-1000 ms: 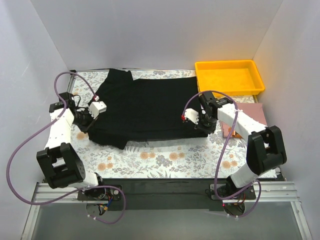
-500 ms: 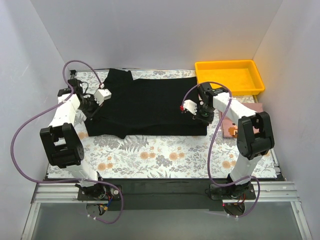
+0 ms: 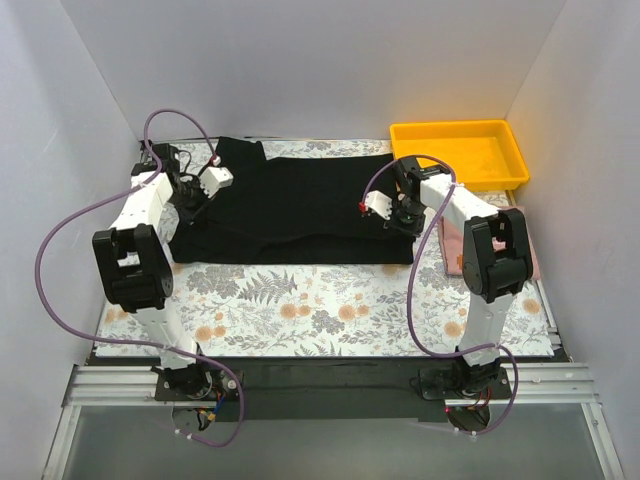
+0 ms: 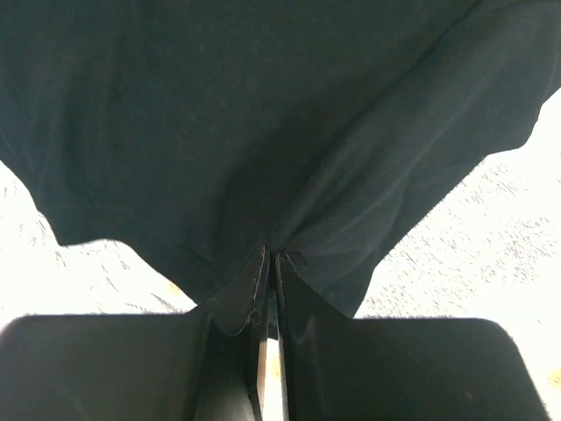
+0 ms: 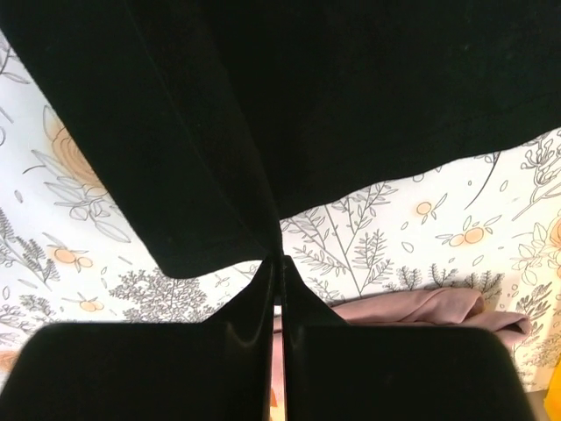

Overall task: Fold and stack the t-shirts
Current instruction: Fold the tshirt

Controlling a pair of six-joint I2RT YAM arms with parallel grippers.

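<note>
We see the floral table (image 3: 320, 310) up front, with both arms reaching away over it. Mid table, the black t-shirt (image 3: 300, 205) lies spread sideways across the far half. Its near edge is fairly straight and a flap sticks out at far left. The left gripper (image 4: 269, 263) is clamped on a pinch of fabric at the shirt's left side, and the cloth bunches into the tips. The right gripper (image 5: 279, 263) is clamped on the shirt's right edge, where a corner hangs from the tips over the floral print. A pink thing (image 5: 421, 307) lies by the right arm. At far right, the yellow tray (image 3: 450, 126) sits just beside the shirt's far corner.
</note>
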